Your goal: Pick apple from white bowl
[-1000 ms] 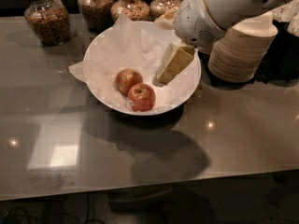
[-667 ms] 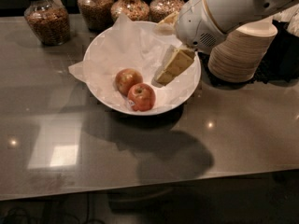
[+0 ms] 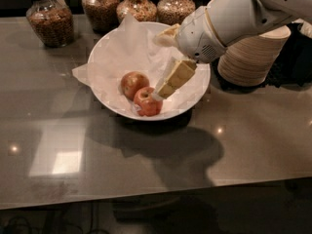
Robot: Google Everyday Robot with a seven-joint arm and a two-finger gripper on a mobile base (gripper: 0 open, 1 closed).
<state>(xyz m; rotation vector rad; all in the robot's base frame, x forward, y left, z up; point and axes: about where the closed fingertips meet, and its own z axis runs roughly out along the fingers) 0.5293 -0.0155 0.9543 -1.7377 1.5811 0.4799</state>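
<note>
The white bowl point(image 3: 113, 48), wide and lined with crumpled white paper, stands on the dark table at centre back. Two apples lie in it side by side. The apple point(image 3: 146, 103), brighter red, is the nearer one. A duller brownish-red apple point(image 3: 133, 83) sits just behind it to the left. My gripper point(image 3: 159, 94) reaches down into the bowl from the upper right. Its tip is at the upper right side of the brighter apple, touching it or very close. The white arm hides the bowl's right rear rim.
A stack of small beige disposable bowls point(image 3: 249, 57) stands right of the white bowl, partly behind the arm. Several glass jars of nuts and grains point(image 3: 50, 21) line the table's back edge. The table's front edge point(image 3: 156, 196) runs across the lower part of the view.
My gripper has moved down and to the left inside the bowl, from the right side of the bowl to the brighter apple. The apples and the bowl have not moved.
</note>
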